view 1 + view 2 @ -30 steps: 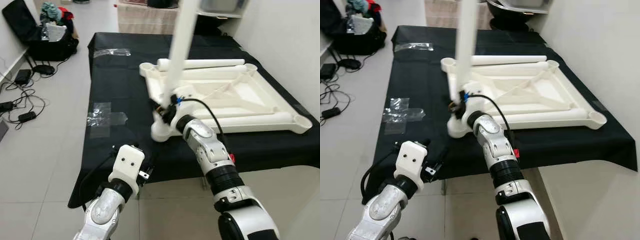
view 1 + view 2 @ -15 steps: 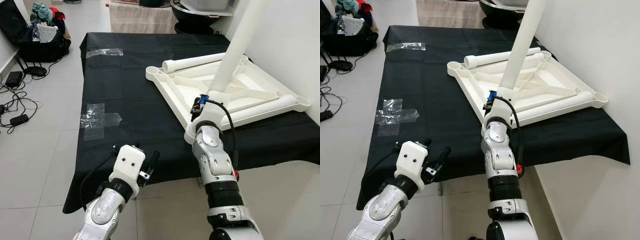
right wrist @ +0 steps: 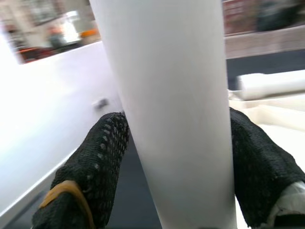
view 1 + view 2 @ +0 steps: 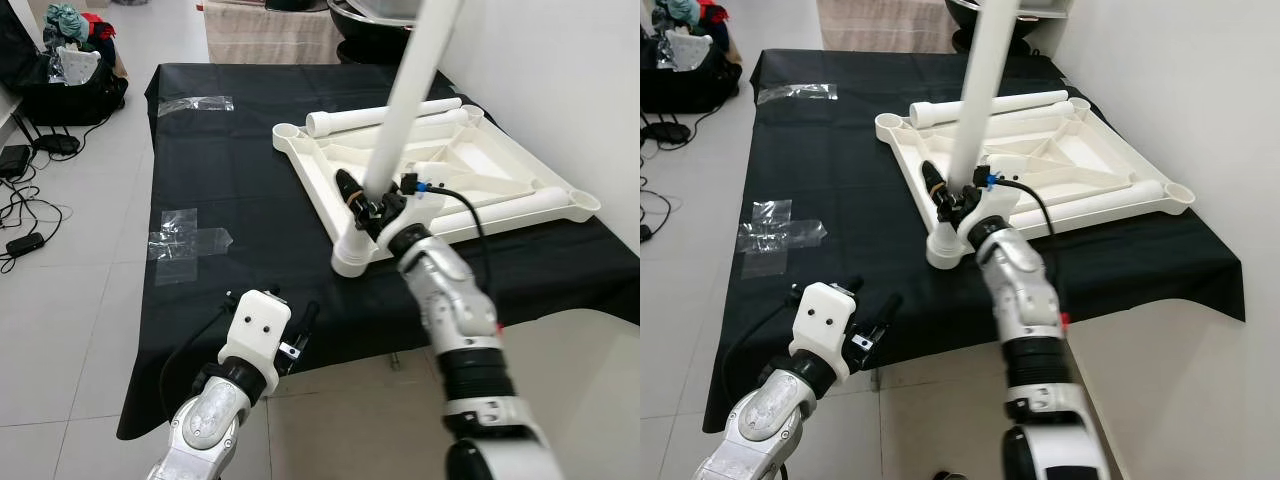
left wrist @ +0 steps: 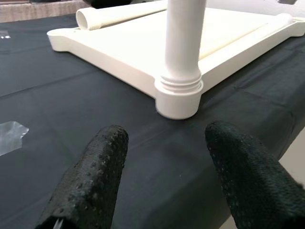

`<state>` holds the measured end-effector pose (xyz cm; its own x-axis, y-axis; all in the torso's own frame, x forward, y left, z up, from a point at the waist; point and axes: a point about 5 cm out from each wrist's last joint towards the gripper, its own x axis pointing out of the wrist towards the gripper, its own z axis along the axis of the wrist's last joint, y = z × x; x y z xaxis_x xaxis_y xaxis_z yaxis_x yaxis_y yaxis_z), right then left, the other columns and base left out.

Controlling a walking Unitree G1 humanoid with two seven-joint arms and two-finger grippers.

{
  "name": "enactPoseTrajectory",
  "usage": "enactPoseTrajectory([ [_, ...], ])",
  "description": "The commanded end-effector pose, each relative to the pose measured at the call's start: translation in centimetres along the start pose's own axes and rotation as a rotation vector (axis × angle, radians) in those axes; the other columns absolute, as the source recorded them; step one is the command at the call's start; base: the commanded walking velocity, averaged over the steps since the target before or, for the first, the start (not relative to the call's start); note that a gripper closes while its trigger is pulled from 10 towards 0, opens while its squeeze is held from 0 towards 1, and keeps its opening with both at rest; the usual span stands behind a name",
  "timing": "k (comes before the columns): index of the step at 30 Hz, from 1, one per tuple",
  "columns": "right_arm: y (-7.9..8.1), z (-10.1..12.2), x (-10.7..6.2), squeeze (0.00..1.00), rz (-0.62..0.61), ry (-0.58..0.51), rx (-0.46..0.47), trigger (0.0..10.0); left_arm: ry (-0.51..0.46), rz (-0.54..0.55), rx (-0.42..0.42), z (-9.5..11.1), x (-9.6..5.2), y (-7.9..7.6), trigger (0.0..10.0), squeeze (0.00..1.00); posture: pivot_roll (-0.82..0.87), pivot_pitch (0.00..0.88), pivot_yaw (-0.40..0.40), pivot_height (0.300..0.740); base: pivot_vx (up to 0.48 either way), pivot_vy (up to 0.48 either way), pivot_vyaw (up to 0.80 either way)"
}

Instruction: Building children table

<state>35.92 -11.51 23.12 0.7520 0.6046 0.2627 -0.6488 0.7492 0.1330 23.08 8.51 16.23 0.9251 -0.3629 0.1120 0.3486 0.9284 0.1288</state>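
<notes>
A white children's tabletop [image 4: 500, 180] lies upside down on the black-covered table [image 4: 250, 170]. A white leg [image 4: 405, 100] stands in its near corner socket [image 5: 178, 98], leaning up to the right. My right gripper [image 3: 176, 126] is shut on this leg just above the socket, with one black finger [image 3: 102, 152] on each side. Three loose legs lie on the tabletop, two along its far edge [image 4: 385, 117] and one along its near edge. My left gripper [image 5: 166, 136] hangs open at the table's front edge, short of the socket and holding nothing.
Clear tape strips lie on the cloth at the left [image 4: 185, 230] and the far left [image 4: 195, 103]. A black bag with clothes [image 4: 70, 70] and cables [image 4: 25, 200] are on the floor to the left. A white wall [image 4: 560, 80] runs along the right.
The tabletop has turned on the cloth, its near right corner swinging away from me. My right gripper stayed shut on the leg while its forearm swung. The left arm held still.
</notes>
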Motion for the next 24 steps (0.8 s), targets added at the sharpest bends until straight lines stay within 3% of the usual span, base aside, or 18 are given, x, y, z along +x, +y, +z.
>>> enactPoseTrajectory([
  [1,2.0,-0.7,0.4,0.00,0.217,0.061,0.019,10.0,0.012,-0.014,-0.012,-0.5,-0.1,-0.4,10.0,0.00,0.07,0.134,-0.138,0.740,0.000,0.000,0.00],
  [3,2.0,-0.7,0.4,0.00,0.217,0.061,0.019,10.0,0.012,-0.014,-0.012,-0.5,-0.1,-0.4,10.0,0.00,0.07,0.134,-0.138,0.740,0.000,0.000,0.00],
  [5,2.9,-1.6,0.7,0.00,0.343,0.127,-0.026,10.0,0.011,-0.016,-0.011,-0.5,-0.1,-0.5,10.0,0.00,0.07,0.134,-0.143,0.740,0.000,0.000,0.00],
  [13,4.5,-3.4,2.5,0.00,0.368,0.167,-0.051,10.0,0.010,-0.017,-0.005,-0.4,-0.2,-0.5,10.0,0.00,0.08,0.141,-0.141,0.740,0.000,0.000,0.00],
  [14,4.6,-3.5,2.7,0.00,0.360,0.170,-0.062,8.5,0.010,-0.019,-0.004,-0.4,-0.2,-0.5,10.0,0.00,0.08,0.145,-0.140,0.740,0.000,0.000,0.00],
  [15,4.6,-3.5,2.7,0.00,0.360,0.170,-0.062,8.5,0.010,-0.019,-0.004,-0.4,-0.2,-0.5,10.0,0.00,0.08,0.145,-0.140,0.740,0.000,0.000,0.00],
  [16,4.7,-3.6,2.8,0.00,0.345,0.159,-0.062,0.0,0.010,-0.020,-0.003,-0.3,-0.2,-0.5,10.0,0.00,0.08,0.145,-0.142,0.740,0.000,0.000,0.00],
  [21,4.0,-3.6,3.1,0.00,0.266,0.151,-0.087,0.0,0.010,-0.018,-0.004,-0.3,-0.2,-0.5,10.0,0.00,0.08,0.149,-0.143,0.740,0.000,0.000,0.00],
  [24,0.9,-3.6,3.2,0.00,-0.103,0.150,-0.131,0.0,0.010,-0.014,-0.006,-0.3,-0.2,-0.5,10.0,0.00,0.08,0.150,-0.142,0.740,0.000,0.000,0.00],
])
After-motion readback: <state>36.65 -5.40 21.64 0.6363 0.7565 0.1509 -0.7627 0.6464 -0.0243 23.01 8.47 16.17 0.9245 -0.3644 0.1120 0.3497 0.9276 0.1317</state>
